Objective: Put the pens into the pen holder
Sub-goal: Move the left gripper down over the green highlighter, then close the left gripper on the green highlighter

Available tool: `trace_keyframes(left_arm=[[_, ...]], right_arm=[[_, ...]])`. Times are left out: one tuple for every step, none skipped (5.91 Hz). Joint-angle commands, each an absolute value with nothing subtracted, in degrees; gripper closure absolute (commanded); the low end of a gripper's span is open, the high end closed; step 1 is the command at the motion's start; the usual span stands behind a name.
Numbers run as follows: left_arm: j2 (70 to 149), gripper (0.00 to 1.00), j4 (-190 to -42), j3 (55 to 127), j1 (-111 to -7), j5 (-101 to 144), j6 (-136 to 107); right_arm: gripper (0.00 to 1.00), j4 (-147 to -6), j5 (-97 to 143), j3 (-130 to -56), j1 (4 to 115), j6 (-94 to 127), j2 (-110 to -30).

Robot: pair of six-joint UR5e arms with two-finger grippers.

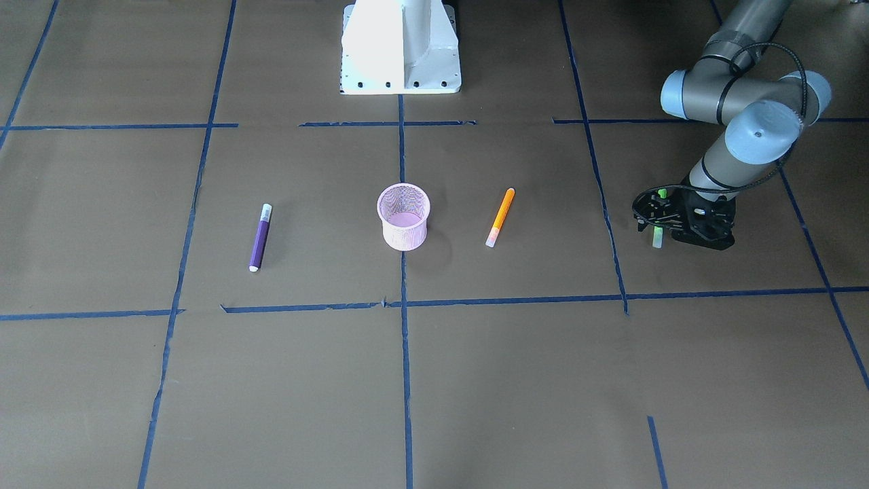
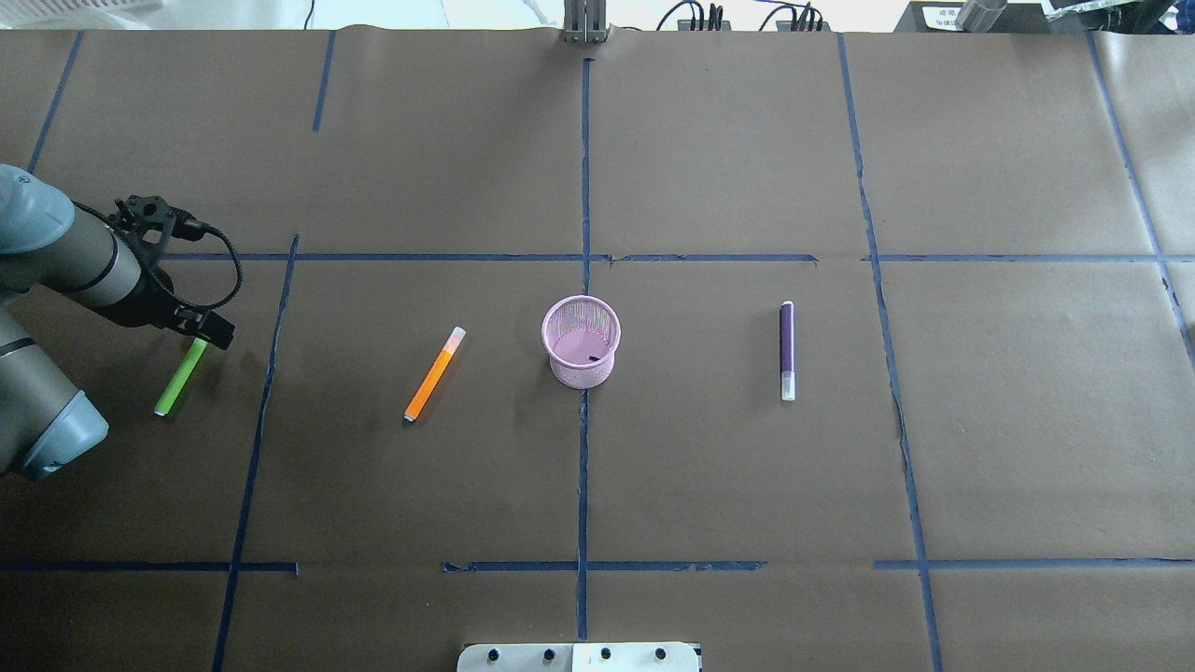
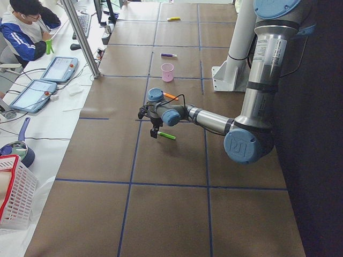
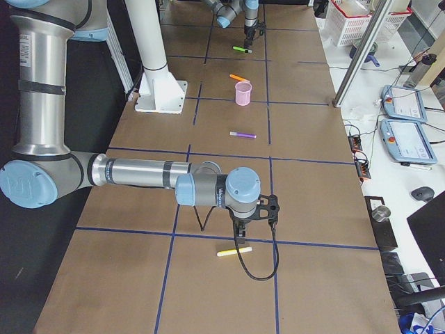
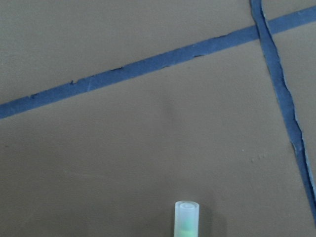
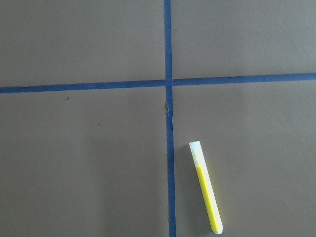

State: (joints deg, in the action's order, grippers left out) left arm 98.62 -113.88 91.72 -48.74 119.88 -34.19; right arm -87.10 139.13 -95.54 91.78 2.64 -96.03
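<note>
Zero pens are in the pen holder [image 2: 581,371] so far, so in my judgement you have the whole task ahead. You have four pens, all lying flat on the table [image 2: 747,467], and one holder.

The left claw [image 2: 211,332] sits low over the cap end of the green pen [image 2: 179,378], and the pale cap pokes out past it. You cannot tell how wide its jaws stand or whether they grip the pen.

The orange pen [image 2: 434,373] lies between that claw and the pink mesh holder, which stands upright well apart from it. The purple pen [image 2: 787,350] lies beyond the holder.

The right claw [image 4: 240,235], seen only from the side, hovers well above a yellow pen [image 6: 206,187], far from the holder. Its opening cannot be judged either.
</note>
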Motion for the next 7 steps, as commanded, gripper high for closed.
trace_keyframes(left_arm=[[98.5,0.17,-113.7,91.7,-48.7,119.9,-33.9],[98.4,0.25,-113.5,91.7,-48.7,120.1,-33.8],[98.4,0.33,-113.5,91.7,-48.6,120.1,-33.8],[98.3,0.39,-113.5,91.8,-48.6,120.3,-33.8],[98.2,0.50,-113.5,91.8,-48.5,120.4,-33.8],[98.2,0.60,-113.5,91.8,-48.5,120.5,-33.7],[98.2,0.71,-113.5,91.8,-48.3,120.4,-33.7]], right_arm=[[0.00,-87.1,139.1,-95.5,91.8,2.7,-96.0],[0.00,-87.1,139.1,-95.5,91.8,2.6,-96.0],[0.00,-87.1,139.0,-95.5,91.8,2.6,-96.0],[0.00,-87.1,139.0,-95.5,91.8,2.6,-96.0],[0.00,-87.1,139.0,-95.5,91.8,2.6,-95.9],[0.00,-87.1,139.0,-95.4,91.8,2.6,-95.6],[0.00,-87.1,139.0,-95.4,91.8,2.6,-95.5]])
